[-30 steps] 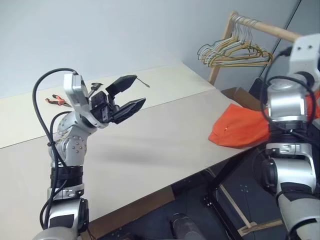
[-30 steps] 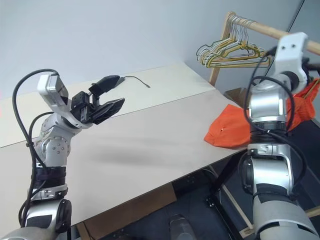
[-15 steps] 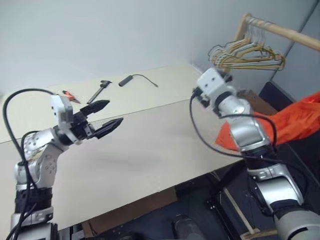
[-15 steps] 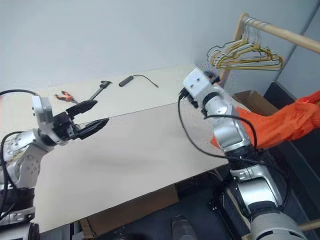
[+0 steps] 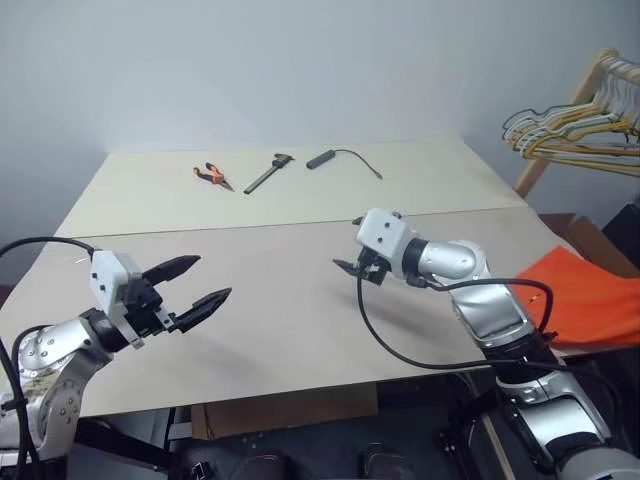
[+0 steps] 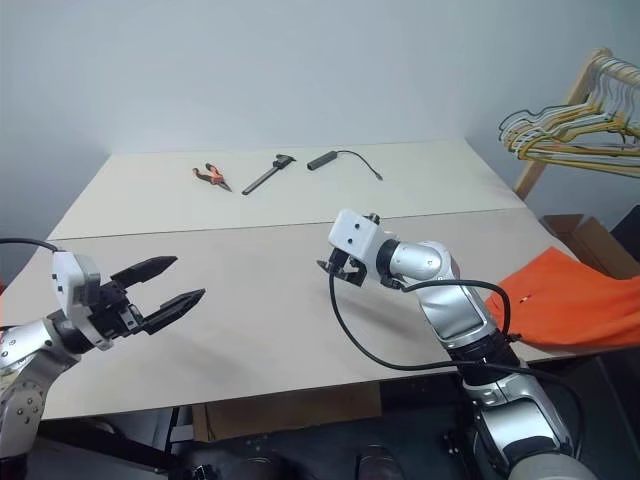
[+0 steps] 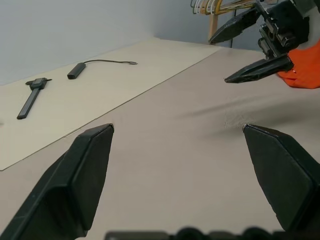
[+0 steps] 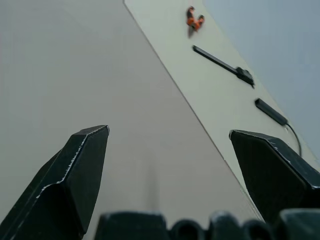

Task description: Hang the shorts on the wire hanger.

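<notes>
The orange shorts [image 5: 588, 303] lie bunched at the table's right edge, partly hanging off it. My right gripper [image 5: 348, 262] hovers low over the middle of the table, well to the left of the shorts, open and empty. It also shows in the left wrist view as the right gripper [image 7: 240, 50], with the shorts [image 7: 303, 75] behind it. My left gripper [image 5: 212, 277] is at the near left, level above the table, pointing right, open and empty. The wire hangers are on the rack at the right.
Orange-handled pliers [image 5: 212, 175], a dark caliper [image 5: 266, 173] and a black cable with a cylindrical end [image 5: 322, 159] lie on the far table. A bunch of yellow and pale hangers [image 5: 572, 130] hangs on a wooden rack [image 5: 590, 85] at the right.
The camera has swung left. My right arm has come from beside the shorts to the middle of the table and lowered. My left gripper has sunk toward the near left. Both stay open.
</notes>
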Robot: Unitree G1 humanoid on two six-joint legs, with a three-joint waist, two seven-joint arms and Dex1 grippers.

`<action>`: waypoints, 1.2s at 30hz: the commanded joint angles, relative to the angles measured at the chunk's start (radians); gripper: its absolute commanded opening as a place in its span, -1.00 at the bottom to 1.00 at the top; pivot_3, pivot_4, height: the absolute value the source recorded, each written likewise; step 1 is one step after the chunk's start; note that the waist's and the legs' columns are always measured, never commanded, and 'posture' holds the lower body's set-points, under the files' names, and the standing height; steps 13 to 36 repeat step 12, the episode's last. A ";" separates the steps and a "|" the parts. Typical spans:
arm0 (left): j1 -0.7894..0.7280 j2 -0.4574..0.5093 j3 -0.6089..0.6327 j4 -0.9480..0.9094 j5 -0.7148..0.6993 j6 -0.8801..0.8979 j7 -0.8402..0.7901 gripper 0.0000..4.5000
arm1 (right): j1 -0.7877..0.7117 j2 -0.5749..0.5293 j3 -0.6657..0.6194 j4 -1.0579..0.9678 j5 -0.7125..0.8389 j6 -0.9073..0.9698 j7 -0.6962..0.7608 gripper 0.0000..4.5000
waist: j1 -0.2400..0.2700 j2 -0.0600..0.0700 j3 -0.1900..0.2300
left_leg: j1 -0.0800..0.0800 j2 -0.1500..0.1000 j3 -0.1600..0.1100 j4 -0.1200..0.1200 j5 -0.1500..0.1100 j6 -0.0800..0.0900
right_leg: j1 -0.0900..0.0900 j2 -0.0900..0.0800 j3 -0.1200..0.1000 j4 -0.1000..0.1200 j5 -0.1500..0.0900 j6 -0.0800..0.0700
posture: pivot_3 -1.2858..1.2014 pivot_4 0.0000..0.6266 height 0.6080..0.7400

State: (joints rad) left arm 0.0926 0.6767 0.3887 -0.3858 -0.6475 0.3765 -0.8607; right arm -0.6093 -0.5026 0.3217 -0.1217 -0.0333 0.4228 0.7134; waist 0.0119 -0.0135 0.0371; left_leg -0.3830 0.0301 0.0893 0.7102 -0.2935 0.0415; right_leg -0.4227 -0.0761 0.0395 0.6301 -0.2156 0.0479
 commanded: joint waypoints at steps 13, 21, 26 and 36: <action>0.005 -0.008 -0.028 -0.056 0.016 -0.006 0.047 1.00 | -0.005 -0.001 -0.004 0.003 -0.068 -0.088 0.002 0.99 | 0.013 0.000 0.000 | -0.001 -0.001 0.002 0.000 0.000 -0.001 | 0.000 0.001 -0.001 0.000 0.000 -0.001 | 0.14 -1.00 1.00; 0.005 -0.008 -0.028 -0.056 0.016 -0.006 0.047 1.00 | -0.005 -0.001 -0.004 0.003 -0.068 -0.088 0.002 0.99 | 0.013 0.000 0.000 | -0.001 -0.001 0.002 0.000 0.000 -0.001 | 0.000 0.001 -0.001 0.000 0.000 -0.001 | 0.14 -1.00 1.00; 0.005 -0.008 -0.028 -0.056 0.016 -0.006 0.047 1.00 | -0.005 -0.001 -0.004 0.003 -0.068 -0.088 0.002 0.99 | 0.013 0.000 0.000 | -0.001 -0.001 0.002 0.000 0.000 -0.001 | 0.000 0.001 -0.001 0.000 0.000 -0.001 | 0.14 -1.00 1.00; 0.005 -0.008 -0.028 -0.056 0.016 -0.006 0.047 1.00 | -0.005 -0.001 -0.004 0.003 -0.068 -0.088 0.002 0.99 | 0.013 0.000 0.000 | -0.001 -0.001 0.002 0.000 0.000 -0.001 | 0.000 0.001 -0.001 0.000 0.000 -0.001 | 0.14 -1.00 1.00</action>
